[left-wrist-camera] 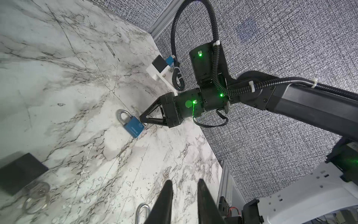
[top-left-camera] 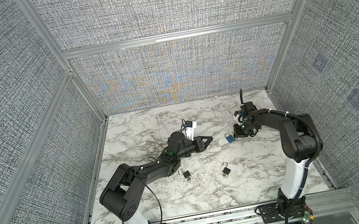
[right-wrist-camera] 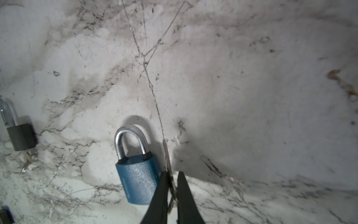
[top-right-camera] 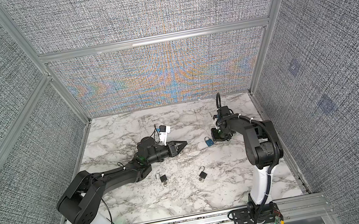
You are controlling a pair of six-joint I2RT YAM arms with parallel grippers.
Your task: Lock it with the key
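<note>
- The left gripper [top-left-camera: 210, 138] hovers above the marble counter [top-left-camera: 164, 202], its fingers slightly apart, holding nothing.
- Two black padlocks [top-left-camera: 186, 174] [top-left-camera: 226, 171] lie near the front, shackles open.
- The blue padlock [right-wrist-camera: 138, 182] lies flat right of centre, shackle shut.
- The right gripper [right-wrist-camera: 171, 181], just beside the blue padlock, has a thin silver key [right-wrist-camera: 168, 161] between its narrowly parted fingers; whether they still pinch it is unclear.

Both arms [top-left-camera: 158, 168] are matte black with white base links, corrugated black cables cinched by white zip ties, green indicator lights, and tapered black fingers [left-wrist-camera: 162, 201].
</note>
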